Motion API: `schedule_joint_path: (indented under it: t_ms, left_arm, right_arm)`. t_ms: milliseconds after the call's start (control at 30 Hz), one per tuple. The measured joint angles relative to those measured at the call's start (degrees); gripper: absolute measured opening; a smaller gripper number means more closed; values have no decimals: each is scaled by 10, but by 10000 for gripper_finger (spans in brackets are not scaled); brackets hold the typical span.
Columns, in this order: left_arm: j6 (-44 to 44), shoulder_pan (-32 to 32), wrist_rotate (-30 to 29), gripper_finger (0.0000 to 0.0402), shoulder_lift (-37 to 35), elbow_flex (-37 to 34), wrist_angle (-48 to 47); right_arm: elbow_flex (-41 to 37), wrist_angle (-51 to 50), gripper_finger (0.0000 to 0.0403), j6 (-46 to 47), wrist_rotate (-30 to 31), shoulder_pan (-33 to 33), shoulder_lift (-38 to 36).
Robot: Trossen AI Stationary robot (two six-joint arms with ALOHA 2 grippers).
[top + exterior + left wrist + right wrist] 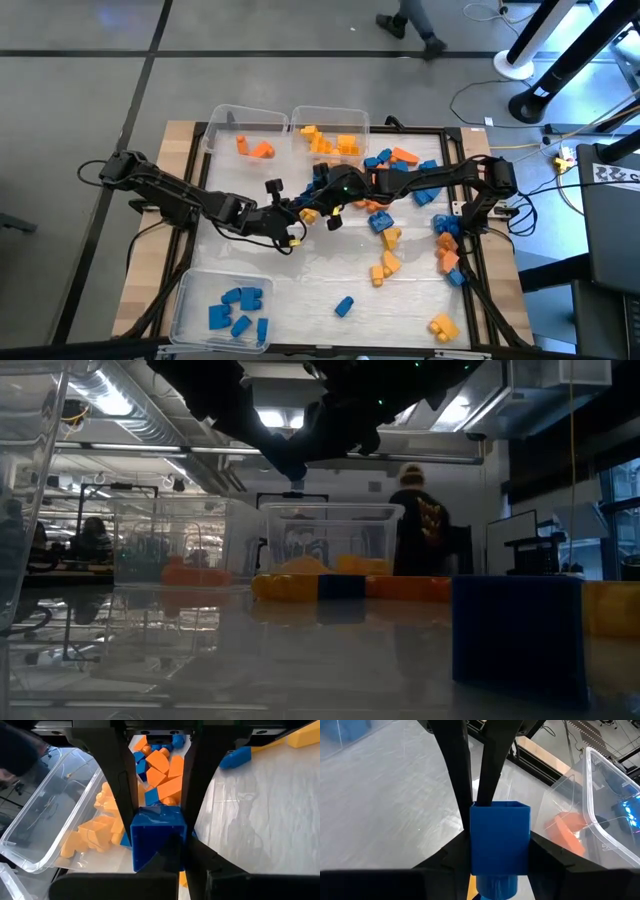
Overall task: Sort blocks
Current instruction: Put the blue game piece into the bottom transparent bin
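Both grippers meet mid-table: left gripper is shut, and right gripper clamps a blue block. Loose blocks in blue, orange and yellow are scattered on the right side. Three clear bins: near-left bin holds about five blue, far-left bin two orange, far-middle bin several yellow.
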Motion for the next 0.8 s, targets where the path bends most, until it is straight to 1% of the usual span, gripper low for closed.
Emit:
schedule_joint_path:
  t_ms: [100, 333, 433, 500, 633, 800]
  left_arm:
    - [4, -1, 0, 2, 0, 0, 0]
    - [9, -8, -3, 1, -1, 0, 0]
    - [15, -15, -3, 1, -2, 0, 0]
    - [14, -22, -2, 1, -8, 0, -4]
    - [13, -40, -2, 0, -28, 0, -16]
    - [11, -73, -2, 0, -74, 0, -31]
  right_arm:
    - [0, -2, 173, 0, 0, 0, 0]
    - [0, -4, 235, -1, -1, 0, 0]
    - [0, -13, 254, -1, -1, 0, -5]
    - [1, -24, 262, -1, -1, 0, -11]
    - [1, -79, 268, -1, -1, 0, -35]
    - [1, -155, 268, -2, -1, 0, -71]
